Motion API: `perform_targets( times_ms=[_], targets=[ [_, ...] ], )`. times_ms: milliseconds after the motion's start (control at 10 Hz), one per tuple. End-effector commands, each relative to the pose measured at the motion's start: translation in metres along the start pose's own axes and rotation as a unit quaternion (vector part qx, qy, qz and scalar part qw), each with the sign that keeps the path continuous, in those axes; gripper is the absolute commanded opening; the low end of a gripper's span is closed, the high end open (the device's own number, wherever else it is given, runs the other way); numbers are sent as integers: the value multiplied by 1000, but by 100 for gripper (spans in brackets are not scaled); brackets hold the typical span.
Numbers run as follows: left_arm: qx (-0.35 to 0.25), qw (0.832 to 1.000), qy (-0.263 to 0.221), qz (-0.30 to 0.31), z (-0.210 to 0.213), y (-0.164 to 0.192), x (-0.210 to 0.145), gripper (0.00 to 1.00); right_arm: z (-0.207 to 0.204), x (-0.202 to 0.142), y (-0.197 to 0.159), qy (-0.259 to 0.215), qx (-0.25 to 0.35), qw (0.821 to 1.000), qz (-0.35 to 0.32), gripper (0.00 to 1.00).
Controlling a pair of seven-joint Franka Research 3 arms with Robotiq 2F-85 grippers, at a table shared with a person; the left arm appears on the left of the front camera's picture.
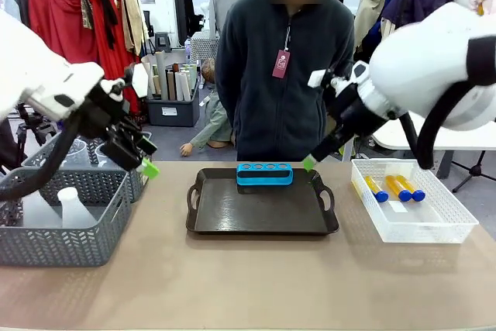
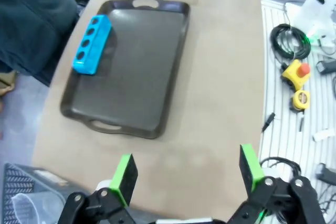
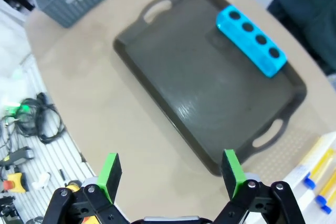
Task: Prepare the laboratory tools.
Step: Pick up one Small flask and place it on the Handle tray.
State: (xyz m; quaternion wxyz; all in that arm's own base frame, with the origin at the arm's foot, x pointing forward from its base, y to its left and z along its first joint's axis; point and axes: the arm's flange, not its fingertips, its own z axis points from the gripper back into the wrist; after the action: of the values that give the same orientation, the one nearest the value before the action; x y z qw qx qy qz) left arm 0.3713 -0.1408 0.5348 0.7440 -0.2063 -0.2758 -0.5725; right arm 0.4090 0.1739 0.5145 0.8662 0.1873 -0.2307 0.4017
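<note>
With the flat black plastic tray with two loop handles point(image 1: 262, 215) as the clock's centre in the front view, the small blue four-hole plastic rack point(image 1: 264, 174) lies along its 12 o'clock rim, holes facing up. At 3 o'clock, three amber-yellow tubes with blue caps point(image 1: 397, 187) lie side by side in a white mesh plastic basket point(image 1: 434, 226). At 9 o'clock, a translucent white conical flask point(image 1: 70, 208) stands upright in a grey mesh plastic basket point(image 1: 62, 249). The left gripper point(image 2: 189, 174) hangs above the table near 10 o'clock, jaws spread wide and holding nothing. The right gripper point(image 3: 170, 174) hovers near 1 o'clock, likewise released, its green pads point(image 3: 109, 174) well apart.
</note>
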Motion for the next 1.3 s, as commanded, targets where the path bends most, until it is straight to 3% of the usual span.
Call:
perform_targets(
  times_ms=[0, 300, 500, 800, 1000, 1200],
  targets=[
    [8, 1000, 12, -11, 11, 19, 22, 100, 21, 7, -21, -23, 39, 999, 16, 100],
    [34, 999, 26, -32, 27, 36, 70, 100, 53, 21, -50, -40, 32, 998, 36, 100],
    [31, 999, 9, -25, 27, 44, 92, 100, 73, 29, -67, -51, 26, 997, 56, 100],
    [56, 998, -9, 2, 31, 54, 100, 100, 105, 41, -79, -43, 18, 995, 83, 100],
    [73, 996, -54, 17, 42, 58, 96, 100, 128, 50, -87, -61, 24, 994, 84, 100],
    [77, 995, -68, 19, 57, 61, 95, 100, 146, 53, -90, -71, 22, 994, 85, 100]
  ],
)
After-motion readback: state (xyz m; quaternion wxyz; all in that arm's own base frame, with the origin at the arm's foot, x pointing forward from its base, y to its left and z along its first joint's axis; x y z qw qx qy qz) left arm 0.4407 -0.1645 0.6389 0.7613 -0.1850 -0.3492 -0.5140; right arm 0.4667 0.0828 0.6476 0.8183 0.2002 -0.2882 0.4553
